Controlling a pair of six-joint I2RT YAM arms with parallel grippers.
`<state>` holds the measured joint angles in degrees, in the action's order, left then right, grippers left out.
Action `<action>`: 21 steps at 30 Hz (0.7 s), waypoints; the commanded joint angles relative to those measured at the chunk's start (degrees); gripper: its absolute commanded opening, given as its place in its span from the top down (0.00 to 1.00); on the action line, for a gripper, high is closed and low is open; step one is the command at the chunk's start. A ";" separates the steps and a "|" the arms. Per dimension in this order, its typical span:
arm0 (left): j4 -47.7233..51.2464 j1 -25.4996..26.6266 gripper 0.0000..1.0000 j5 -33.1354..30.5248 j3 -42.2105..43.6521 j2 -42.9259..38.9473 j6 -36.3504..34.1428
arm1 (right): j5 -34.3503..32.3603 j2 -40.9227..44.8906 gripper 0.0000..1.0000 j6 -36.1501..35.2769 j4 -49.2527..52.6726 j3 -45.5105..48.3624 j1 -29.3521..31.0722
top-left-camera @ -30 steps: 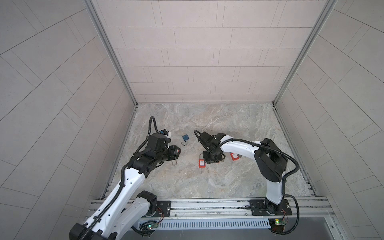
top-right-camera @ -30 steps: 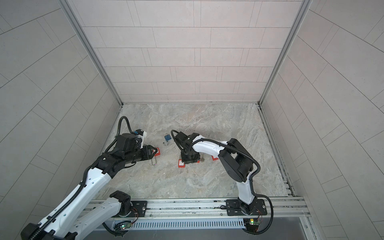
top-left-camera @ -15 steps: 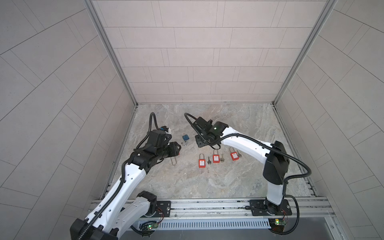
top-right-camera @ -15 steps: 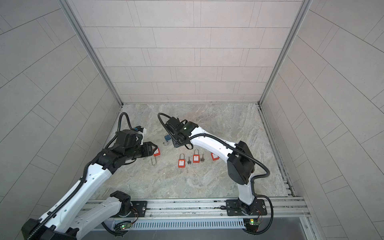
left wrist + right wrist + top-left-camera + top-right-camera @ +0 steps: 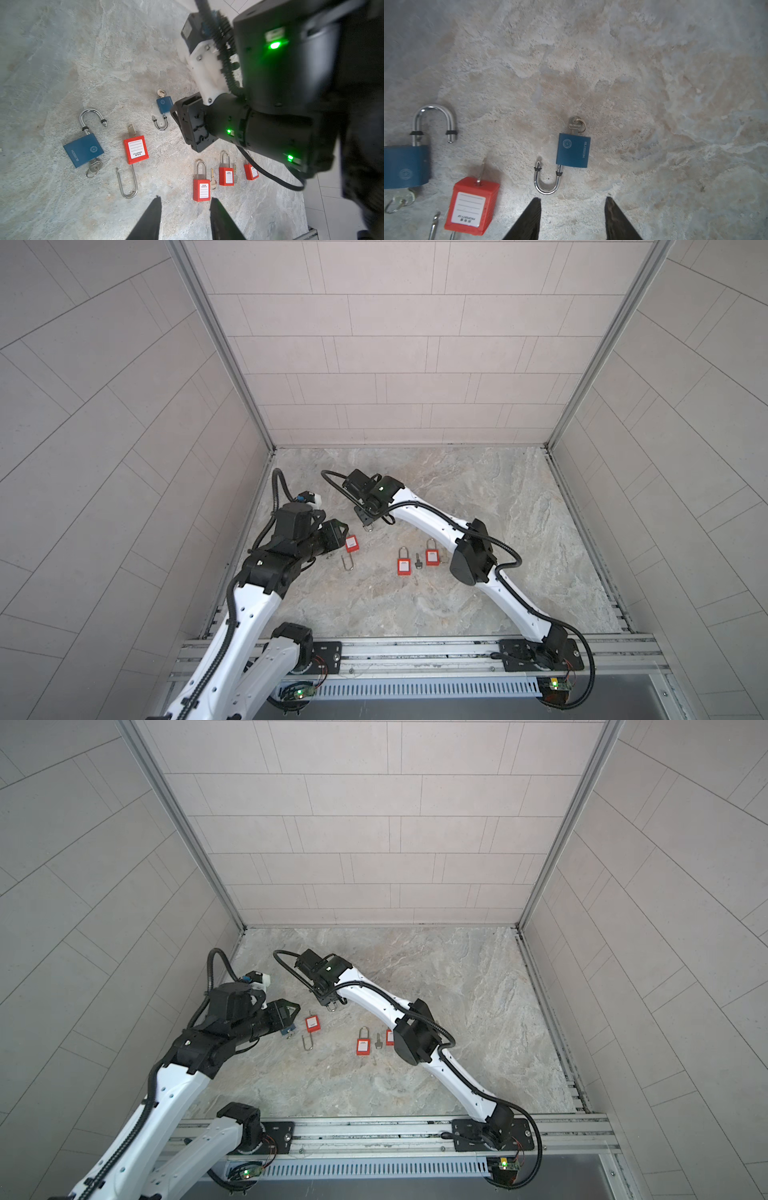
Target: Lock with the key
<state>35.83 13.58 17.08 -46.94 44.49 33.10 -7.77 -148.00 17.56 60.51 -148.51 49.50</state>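
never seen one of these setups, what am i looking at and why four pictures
Two white robot arms stand on a rail at the edge of a stone-look table. Two pictures look down on everything from above. The other two come from a camera on each arm's wrist, looking past its pincer. On the table lie padlocks: a large blue padlock and a small blue padlock, both with shackles open and keys in, plus four red padlocks. The left pincer and the right pincer are both open and hold nothing; the right one hovers near the small blue padlock.
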 commanded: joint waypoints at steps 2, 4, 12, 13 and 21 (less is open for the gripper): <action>0.57 -0.27 0.56 -1.19 2.86 -3.84 0.70 | -0.93 0.18 0.49 -2.75 -1.82 0.59 -0.43; 0.20 -0.31 0.56 -1.03 3.84 -5.33 0.65 | -1.15 -0.08 0.49 -4.41 -3.92 1.01 -0.45; -0.22 -0.25 0.56 -1.59 5.81 -8.56 -0.20 | -0.70 -2.50 0.49 -5.87 -10.38 0.94 -0.50; -0.01 -0.31 0.56 -1.55 5.87 -8.46 -0.39 | -0.40 -2.87 0.48 -5.87 -10.88 0.94 -0.46; 0.53 -0.25 0.56 -0.45 6.07 -8.41 -1.80 | -2.91 -5.83 0.49 -3.96 -14.01 0.80 -0.45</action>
<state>35.92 13.56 16.62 -41.43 36.58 32.12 -8.21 -152.46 12.91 47.97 -147.39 48.86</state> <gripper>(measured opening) 0.441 0.515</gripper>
